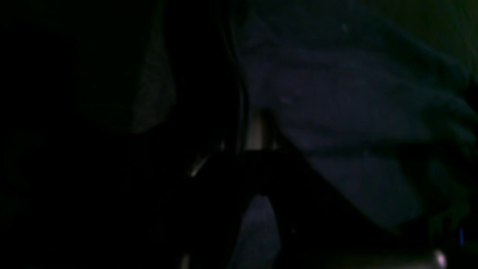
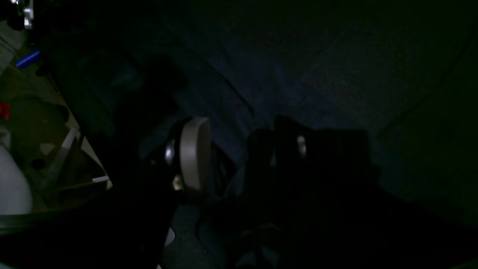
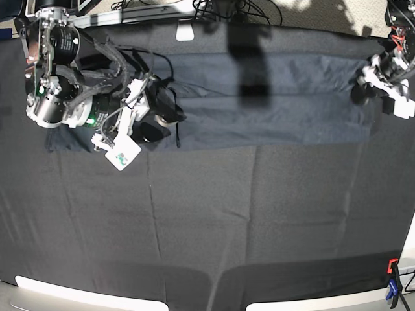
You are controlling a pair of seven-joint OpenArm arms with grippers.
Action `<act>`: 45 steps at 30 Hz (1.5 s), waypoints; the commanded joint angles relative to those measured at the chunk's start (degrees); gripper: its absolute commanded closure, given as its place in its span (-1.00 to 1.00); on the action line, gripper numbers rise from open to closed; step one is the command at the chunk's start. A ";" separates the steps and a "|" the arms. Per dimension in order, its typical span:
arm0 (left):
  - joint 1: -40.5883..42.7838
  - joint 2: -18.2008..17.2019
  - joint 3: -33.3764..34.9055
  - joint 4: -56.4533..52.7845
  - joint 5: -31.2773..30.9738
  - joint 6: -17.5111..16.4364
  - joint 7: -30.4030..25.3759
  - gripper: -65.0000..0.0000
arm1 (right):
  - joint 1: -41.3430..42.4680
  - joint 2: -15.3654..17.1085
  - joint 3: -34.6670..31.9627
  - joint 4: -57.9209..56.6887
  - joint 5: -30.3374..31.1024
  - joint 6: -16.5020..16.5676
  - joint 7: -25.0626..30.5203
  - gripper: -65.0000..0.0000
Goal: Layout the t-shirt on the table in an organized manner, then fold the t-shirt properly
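Two arms work at the far side of the counter (image 3: 207,220), a wide surface under creased matte black cloth whose pale rim shows along the bottom edge of the base view, with a red and blue clamp (image 3: 391,289) at the lower right corner. No container of any kind shows on it. Beyond the upper edge lie a tangle of cables (image 3: 227,8) and a strip of pale floor. The t-shirt (image 3: 272,97), slightly bluer than the cloth, lies spread as a broad band across the upper part of the base view, its long axis running left to right; which end is the neck I cannot tell. The right end effector (image 3: 170,115) sits at the shirt's left end, and in the right wrist view its fingers (image 2: 194,153) stand partly open with folds of blue-grey fabric beyond them, and it holds nothing. The left end effector (image 3: 362,91) rests at the shirt's right end; the left wrist view is too dark to show whether it grips or stands apart.
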 commanded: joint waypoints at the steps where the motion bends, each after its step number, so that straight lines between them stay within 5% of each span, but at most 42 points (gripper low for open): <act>1: -0.15 -1.01 -0.24 0.72 -0.68 -0.43 -0.52 1.00 | 0.76 0.63 0.31 0.94 1.42 0.54 0.72 0.15; 5: -0.15 -1.77 -0.66 0.74 -0.46 0.33 -1.07 1.00 | 0.96 0.63 0.35 0.94 -2.69 0.54 1.68 0.15; 11: -0.17 -3.61 -4.87 0.81 8.48 9.79 -7.89 1.00 | 1.07 0.61 6.73 0.94 -17.00 -3.58 6.14 0.15; 16: -0.13 -5.42 -8.52 2.10 8.41 10.27 -8.61 1.00 | 1.05 0.61 16.94 0.94 -18.93 -3.63 6.10 0.15; 22: 0.37 -4.52 -9.73 12.50 1.68 10.32 2.16 1.00 | 1.01 0.61 26.21 0.94 -18.60 -3.63 6.10 0.15; 28: 0.81 3.58 -9.22 26.60 -9.33 10.23 13.53 1.00 | 0.90 0.46 27.26 0.90 -17.00 -3.63 5.66 0.15; 35: 3.85 11.72 4.09 33.94 -12.39 10.25 11.50 1.00 | 0.92 0.48 27.26 0.87 -13.53 -3.61 4.98 0.15; 40: 3.80 14.32 17.88 33.90 -5.99 10.32 9.20 1.00 | 0.92 0.48 27.26 0.87 -13.55 -3.61 4.11 0.15; 45: 2.99 14.25 26.58 33.88 5.70 17.68 3.41 1.00 | 0.92 0.48 27.26 0.87 -13.57 -3.61 4.11 0.15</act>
